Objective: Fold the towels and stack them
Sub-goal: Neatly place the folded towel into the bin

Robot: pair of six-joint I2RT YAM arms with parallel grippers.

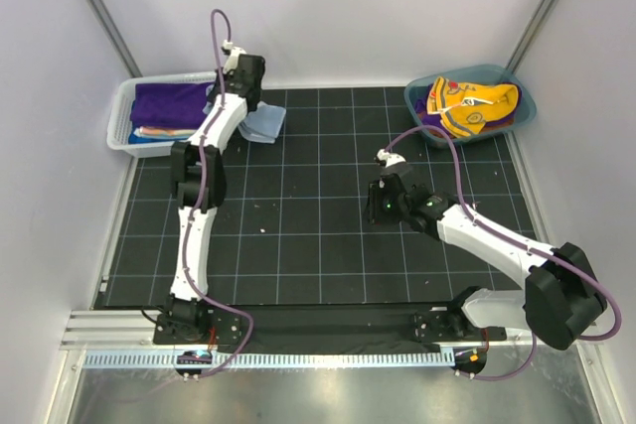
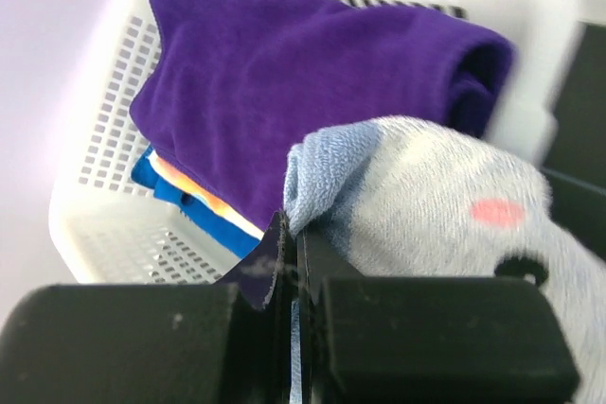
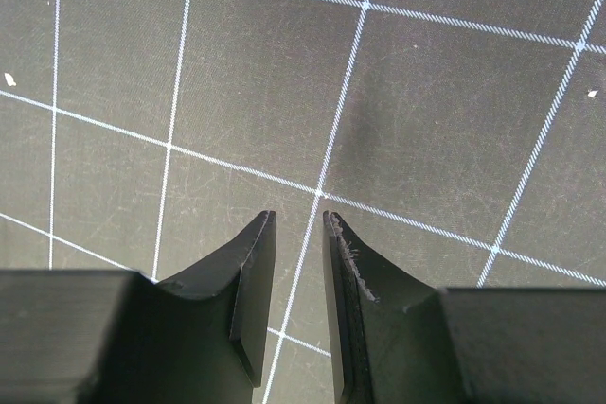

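My left gripper (image 2: 291, 234) is shut on an edge of a light blue towel (image 2: 436, 205) with white, pink and black print, held beside the white mesh basket (image 2: 104, 139). In the top view this gripper (image 1: 238, 86) is at the basket's right end, and the light blue towel (image 1: 264, 124) trails onto the mat. A folded deep purple towel (image 2: 284, 73) lies in the basket on an orange and blue cloth (image 2: 189, 191). A yellow-orange and navy towel (image 1: 475, 106) fills the teal tub (image 1: 527, 108). My right gripper (image 3: 298, 219) is slightly open and empty above the mat.
The black gridded mat (image 1: 318, 235) covers the table between the arms. The white basket (image 1: 121, 121) stands at the back left and the teal tub at the back right. Grey walls close in the sides and back.
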